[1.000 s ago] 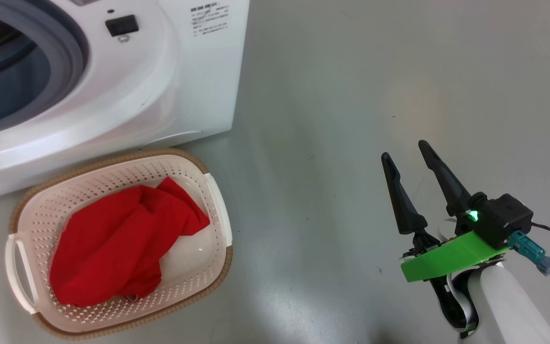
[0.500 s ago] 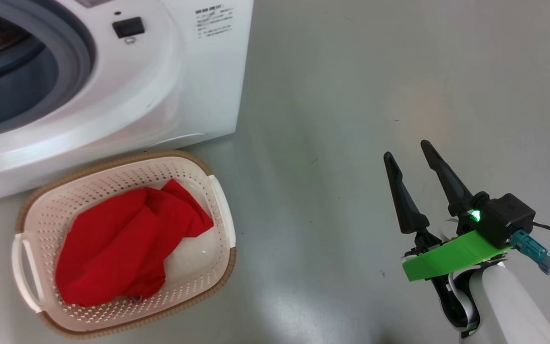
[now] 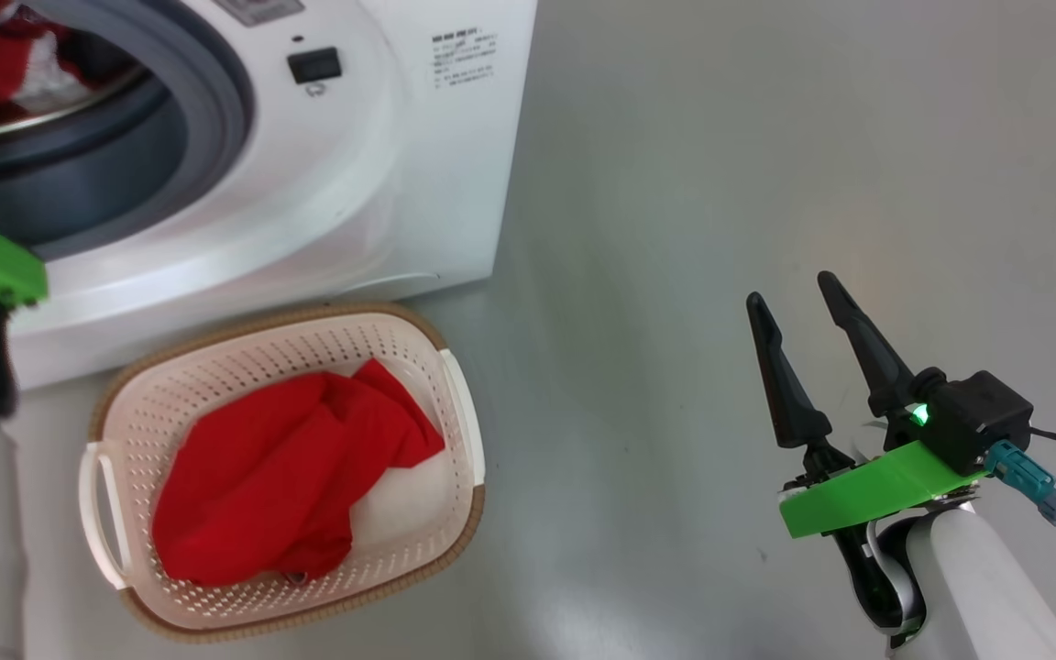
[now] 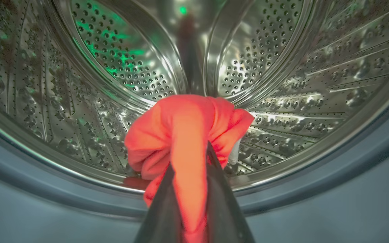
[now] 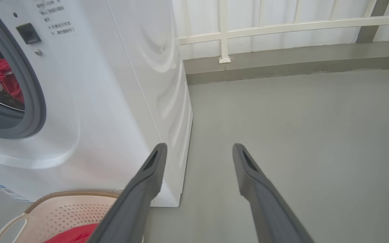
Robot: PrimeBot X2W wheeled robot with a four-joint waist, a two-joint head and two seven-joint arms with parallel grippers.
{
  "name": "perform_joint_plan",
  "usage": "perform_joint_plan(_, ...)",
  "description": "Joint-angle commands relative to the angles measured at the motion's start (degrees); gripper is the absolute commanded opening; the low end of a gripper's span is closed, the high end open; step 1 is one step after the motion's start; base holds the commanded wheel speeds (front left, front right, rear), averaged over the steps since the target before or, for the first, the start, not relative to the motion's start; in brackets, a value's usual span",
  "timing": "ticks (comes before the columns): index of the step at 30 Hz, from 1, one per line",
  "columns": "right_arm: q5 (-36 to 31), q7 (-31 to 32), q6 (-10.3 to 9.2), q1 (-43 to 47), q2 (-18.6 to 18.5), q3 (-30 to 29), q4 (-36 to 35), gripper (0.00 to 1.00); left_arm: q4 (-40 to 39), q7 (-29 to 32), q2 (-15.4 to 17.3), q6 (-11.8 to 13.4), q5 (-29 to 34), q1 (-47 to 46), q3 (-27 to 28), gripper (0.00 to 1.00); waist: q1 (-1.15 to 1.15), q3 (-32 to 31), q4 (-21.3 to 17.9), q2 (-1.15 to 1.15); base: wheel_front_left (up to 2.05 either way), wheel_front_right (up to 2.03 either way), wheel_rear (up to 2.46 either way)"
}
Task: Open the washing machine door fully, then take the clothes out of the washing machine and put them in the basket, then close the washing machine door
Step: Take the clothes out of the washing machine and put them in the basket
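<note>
Near right, over the floor [image 3: 675,183], the right gripper [image 3: 789,287] hangs with fingers spread, holding nothing. Near left, the basket [image 3: 460,403] sits just before the washing machine [image 3: 418,183] with one red garment [image 3: 290,467] inside. Farther in, the left gripper [image 4: 190,155] has its fingers clamped on more red clothes [image 4: 181,121] at the steel drum [image 4: 282,50] mouth.

Drum [image 4: 282,50] is shiny metal, clothes [image 4: 181,128] soft cloth, basket [image 3: 216,385] probably plastic
</note>
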Motion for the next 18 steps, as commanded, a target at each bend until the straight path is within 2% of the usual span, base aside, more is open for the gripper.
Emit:
perform_joint_plan(1, -0.6, -0.36, 0.36, 0.23, 0.04, 1.17, -0.83, 1.0, -4.72, -0.69, 2.01, -0.26, -0.49, 3.86, 2.09, 0.0, 0.0, -1.59, 0.62, 0.0, 0.0, 0.0, 0.0)
perform_joint_plan(7, -1.04, -0.36, 0.36, 1.07, 0.04, 0.84, -0.29, 1.0, -17.13, -0.7, -1.25, -0.49, 0.92, 13.41, 4.81, 0.0, 0.0, -5.19, 1.14, 0.0, 0.0, 0.0, 0.0)
perform_joint_plan(16, -1.29, -0.36, 0.36, 3.78, 0.04, 0.71, 1.1, 1.0, -30.88, -0.7, -7.07, -0.83, 2.68, 26.39, 5.5, 0.0, 0.0, -12.54, 2.57, 0.0, 0.0, 0.0, 0.0)
perform_joint_plan(18, -1.36, -0.36, 0.36, 4.14, 0.04, 0.7, 1.25, 1.0, -32.23, -0.7, -7.52, -0.84, 2.81, 27.47, 5.49, 0.0, 0.0, -13.26, 2.74, 0.0, 0.0, 0.0, 0.0)
